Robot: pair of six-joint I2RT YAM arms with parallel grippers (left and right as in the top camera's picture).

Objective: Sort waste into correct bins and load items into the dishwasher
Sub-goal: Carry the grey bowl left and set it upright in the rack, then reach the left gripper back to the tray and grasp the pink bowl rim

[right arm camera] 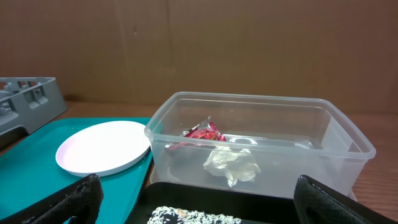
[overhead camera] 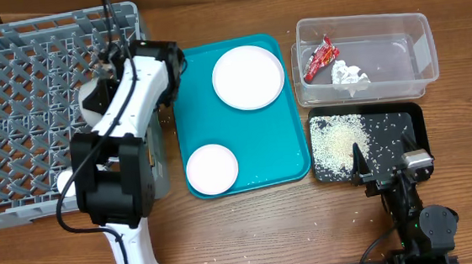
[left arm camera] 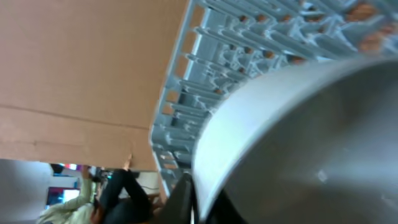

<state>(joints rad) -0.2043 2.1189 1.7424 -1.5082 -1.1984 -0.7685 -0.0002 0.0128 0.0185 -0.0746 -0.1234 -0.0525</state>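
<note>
The grey dish rack fills the left of the overhead view. My left gripper is over the rack's right side, shut on the rim of a white bowl, which fills the left wrist view. The round plate and a pale pink bowl sit on the teal tray. The clear tub holds the red wrapper and the tissue wad. Rice lies in the black tray. My right gripper is open and empty at that tray's near edge. The chopsticks are out of view.
A small white object shows at the rack's front edge beside the left arm. A few rice grains are scattered on the wooden table in front of the trays. A brown wall stands behind the tub.
</note>
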